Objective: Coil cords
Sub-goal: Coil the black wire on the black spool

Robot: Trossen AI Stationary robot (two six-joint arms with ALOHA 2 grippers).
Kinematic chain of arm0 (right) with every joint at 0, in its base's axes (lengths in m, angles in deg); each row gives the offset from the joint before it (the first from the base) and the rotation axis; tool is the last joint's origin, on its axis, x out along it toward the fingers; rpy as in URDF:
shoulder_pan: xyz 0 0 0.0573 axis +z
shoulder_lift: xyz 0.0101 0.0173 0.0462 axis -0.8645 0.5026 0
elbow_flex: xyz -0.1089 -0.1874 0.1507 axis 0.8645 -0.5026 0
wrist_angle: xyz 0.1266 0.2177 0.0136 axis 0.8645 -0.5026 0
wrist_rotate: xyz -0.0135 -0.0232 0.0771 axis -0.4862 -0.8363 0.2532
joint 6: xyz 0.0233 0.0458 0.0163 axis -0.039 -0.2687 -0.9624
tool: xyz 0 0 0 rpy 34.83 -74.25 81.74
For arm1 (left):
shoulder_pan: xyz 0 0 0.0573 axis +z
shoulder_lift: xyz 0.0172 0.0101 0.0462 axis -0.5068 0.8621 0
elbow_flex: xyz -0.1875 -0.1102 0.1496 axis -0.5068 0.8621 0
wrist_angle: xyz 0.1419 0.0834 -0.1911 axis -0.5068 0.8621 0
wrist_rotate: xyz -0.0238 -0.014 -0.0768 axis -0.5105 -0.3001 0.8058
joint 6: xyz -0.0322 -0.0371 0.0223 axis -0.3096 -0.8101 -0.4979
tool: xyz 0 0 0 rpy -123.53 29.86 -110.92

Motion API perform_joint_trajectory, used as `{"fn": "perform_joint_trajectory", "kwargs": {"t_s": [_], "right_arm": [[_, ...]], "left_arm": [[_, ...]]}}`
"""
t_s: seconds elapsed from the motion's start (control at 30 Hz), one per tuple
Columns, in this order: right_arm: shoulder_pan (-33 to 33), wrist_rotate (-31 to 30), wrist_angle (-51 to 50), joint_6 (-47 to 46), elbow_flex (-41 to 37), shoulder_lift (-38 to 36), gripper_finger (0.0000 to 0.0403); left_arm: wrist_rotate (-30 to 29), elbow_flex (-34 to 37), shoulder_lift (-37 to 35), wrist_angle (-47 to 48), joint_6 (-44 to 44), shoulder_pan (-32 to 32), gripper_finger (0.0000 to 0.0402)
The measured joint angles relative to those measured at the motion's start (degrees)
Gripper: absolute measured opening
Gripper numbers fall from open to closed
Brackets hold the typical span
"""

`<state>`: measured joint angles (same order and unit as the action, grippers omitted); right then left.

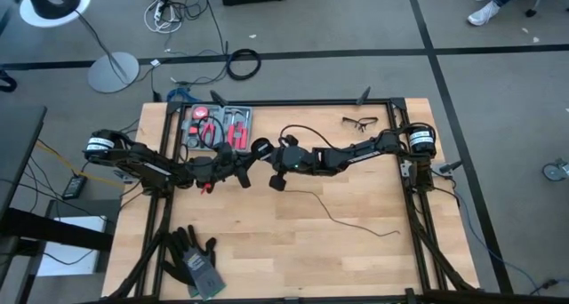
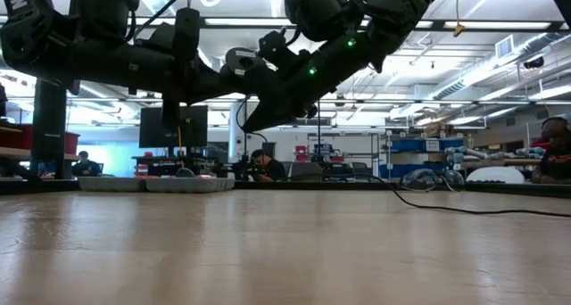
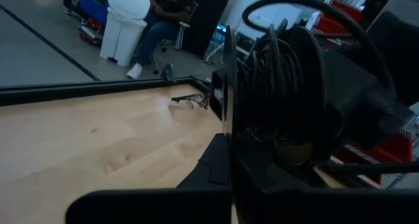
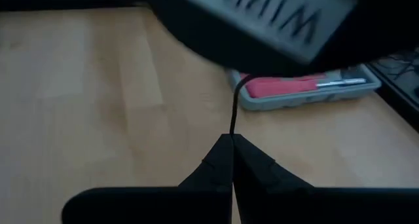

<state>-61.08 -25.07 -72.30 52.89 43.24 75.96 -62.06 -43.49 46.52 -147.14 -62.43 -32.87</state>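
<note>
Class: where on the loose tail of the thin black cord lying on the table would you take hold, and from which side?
Grip the cord mid-run, where it lies flat on bare wood, coming straight down from above with the fingers across it. Its free end is thin and would probably slip.

desk [image 1: 293, 251]: light wood | cord [image 1: 342, 220]: loose tail on desk, near side of right end effector [image 1: 263, 149] | tool tray [image 1: 218, 126]: just beyond left end effector [image 1: 240, 169] | glasses [image 1: 359, 122]: far right | gloves [image 1: 191, 260]: near left
</note>
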Motion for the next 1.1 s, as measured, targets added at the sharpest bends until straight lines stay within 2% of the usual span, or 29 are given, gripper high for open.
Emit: {"fn": "perform_joint_trajectory", "kwargs": {"t_s": [0.13,0.27,0.43,0.63,0.97,1.1], "right_arm": [[0.0,-0.8,-0.5,0.3,0.0,0.0,0.0],[0.3,3.0,2.9,1.8,0.0,0.0,0.0],[0.4,4.2,7.6,3.2,0.0,0.0,0.0],[0.4,8.5,10.2,3.2,0.0,-0.1,0.0],[0.2,8.5,7.4,3.2,0.0,-1.6,0.0],[0.0,6.0,1.3,5.4,0.0,-5.4,0.0]], "left_arm": [[0.0,0.0,0.0,0.6,0.0,0.0,0.0],[-0.7,0.0,0.0,1.5,0.0,0.0,0.0],[-2.1,0.0,0.0,4.3,-0.8,0.1,0.0],[-3.3,0.0,0.0,8.4,-1.0,0.0,0.0],[-4.3,0.0,0.0,13.6,0.0,0.0,0.0],[-4.4,0.0,0.0,14.3,0.0,0.0,0.0]]}}
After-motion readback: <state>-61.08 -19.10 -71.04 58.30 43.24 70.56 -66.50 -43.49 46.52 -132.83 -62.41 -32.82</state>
